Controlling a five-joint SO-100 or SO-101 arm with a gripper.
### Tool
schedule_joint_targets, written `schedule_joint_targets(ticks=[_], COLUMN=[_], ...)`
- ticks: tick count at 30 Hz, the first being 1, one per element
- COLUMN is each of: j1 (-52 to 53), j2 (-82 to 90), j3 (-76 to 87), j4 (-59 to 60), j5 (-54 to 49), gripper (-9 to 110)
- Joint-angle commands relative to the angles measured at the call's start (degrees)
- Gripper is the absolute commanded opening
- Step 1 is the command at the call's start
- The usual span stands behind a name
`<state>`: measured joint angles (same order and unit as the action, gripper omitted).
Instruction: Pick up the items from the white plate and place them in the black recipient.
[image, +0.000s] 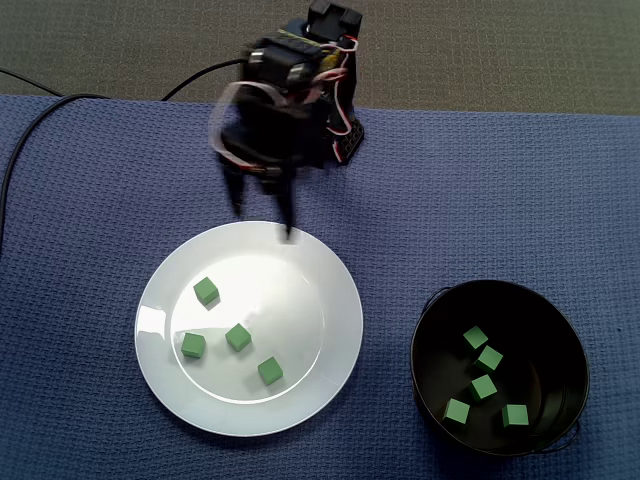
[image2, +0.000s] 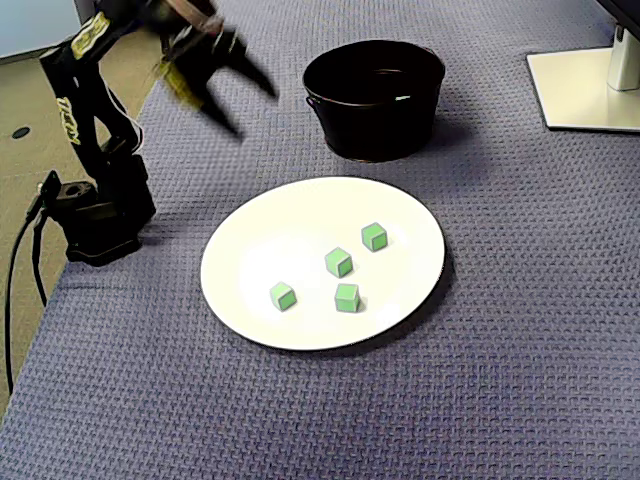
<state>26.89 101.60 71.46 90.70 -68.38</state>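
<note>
The arm's fingers (image: 285, 212), motion-blurred, are spread wide and empty, hovering above the far rim of the white plate (image: 290, 300), touching nothing. Four green cubes (image: 238, 337) lie scattered on the plate. Five more cubes (image: 484, 386) sit inside the black bucket (image: 545, 345) beside it on the blue woven surface (image: 500, 200).

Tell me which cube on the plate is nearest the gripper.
The topmost cube in a fixed view; the other three lie farther down the plate from the gripper.
</note>
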Motion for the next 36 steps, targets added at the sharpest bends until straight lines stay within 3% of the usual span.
schedule_joint_targets(ticks=[1,6,9,36], j1=[11.8,15.5,15.0,6.1], j2=[5.0,2.1,-2.0,-16.3], j3=[18.5,33.9,36.0,43.5], j4=[-12.7,-33.0,-38.6,-60.6], j5=[4.5,9.2,12.0,15.3], gripper=[26,27,26,15])
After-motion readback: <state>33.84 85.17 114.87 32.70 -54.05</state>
